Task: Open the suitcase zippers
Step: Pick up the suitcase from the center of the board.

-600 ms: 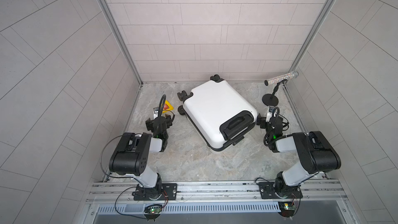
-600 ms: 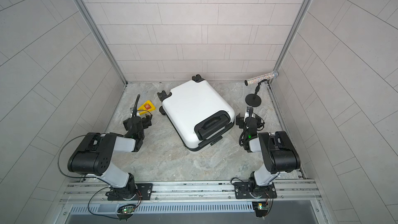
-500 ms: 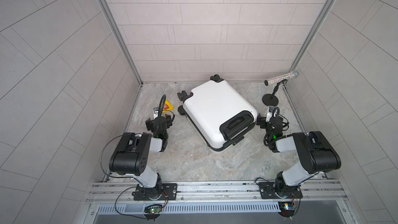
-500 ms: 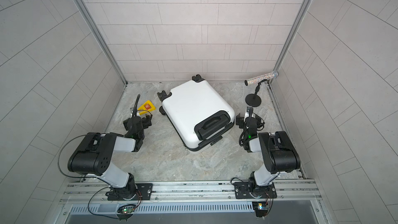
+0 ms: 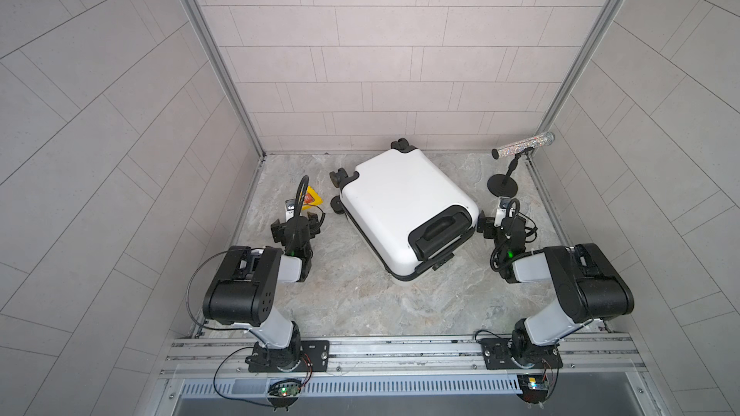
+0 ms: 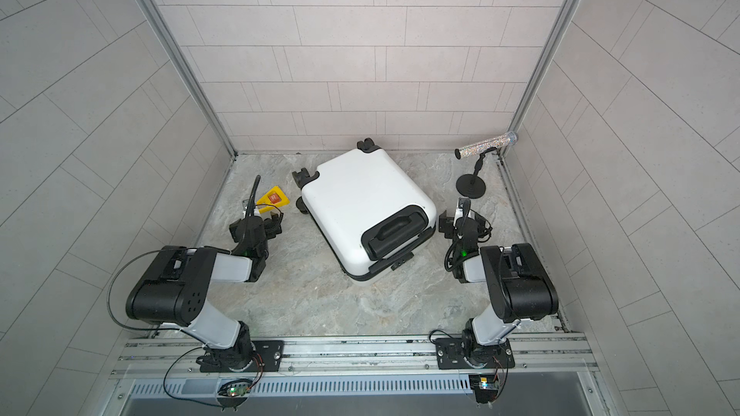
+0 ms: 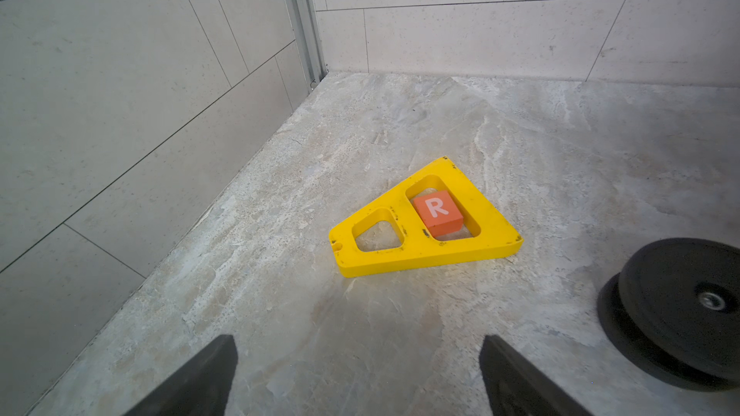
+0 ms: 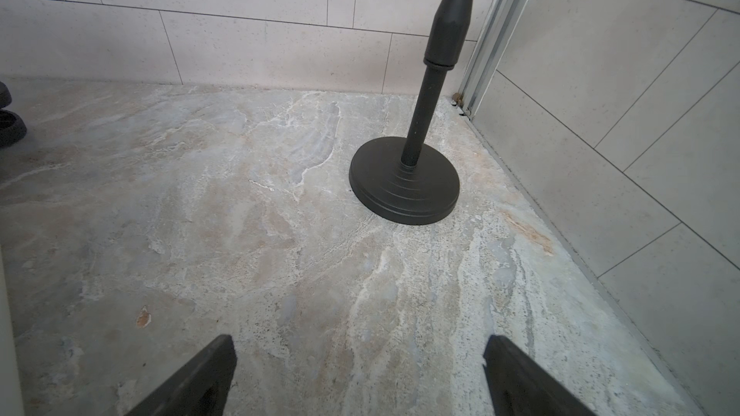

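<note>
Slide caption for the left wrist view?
Open left gripper facing a yellow tray holding an orange R block, black suitcase wheel nearby.

Bare floor [image 5: 360, 306] lies before the suitcase [image 5: 404, 198]; yellow tray [image 7: 496, 230] and stand [image 8: 404, 190] crowd the far corners

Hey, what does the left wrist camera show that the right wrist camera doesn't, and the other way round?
Left wrist only: a yellow tray holding an orange R block. Right wrist only: a black stand on a round base. Both: marble floor, tiled walls, suitcase wheels at the frame edge, and that arm's own open, empty tool, the left end effector or the right end effector.
</note>
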